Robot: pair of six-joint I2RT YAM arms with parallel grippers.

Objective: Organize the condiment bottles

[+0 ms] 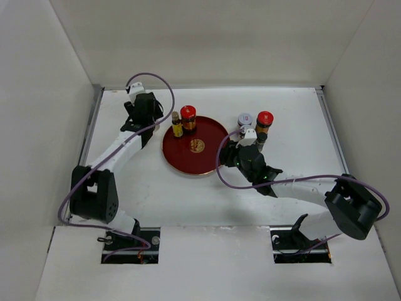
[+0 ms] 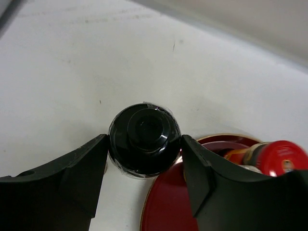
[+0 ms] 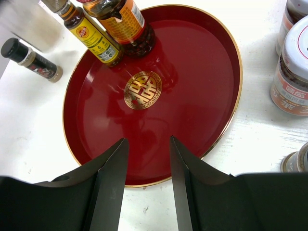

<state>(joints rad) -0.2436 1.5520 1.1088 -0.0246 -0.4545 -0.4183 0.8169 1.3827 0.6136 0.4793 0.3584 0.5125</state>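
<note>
Both left gripper (image 2: 144, 147) jaws flank dark black-capped bottle (image 2: 144, 134), clamp unclear; seat below cap, lift clear of round red lacquer tray (image 2: 163, 211) rim; right gripper (image 3: 148, 159) narrow, empty

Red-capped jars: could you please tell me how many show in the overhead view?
2. One red-capped jar stands on the tray at its far edge; the other red-capped jar stands on the table right of the tray. Others may be hidden.

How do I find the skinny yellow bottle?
Look for the round red lacquer tray with a gold centre in the middle of the white table. Two bottles stand at its far left edge. Yours is the slim yellow-labelled bottle, thinner than the amber jar with the red cap beside it.
</note>
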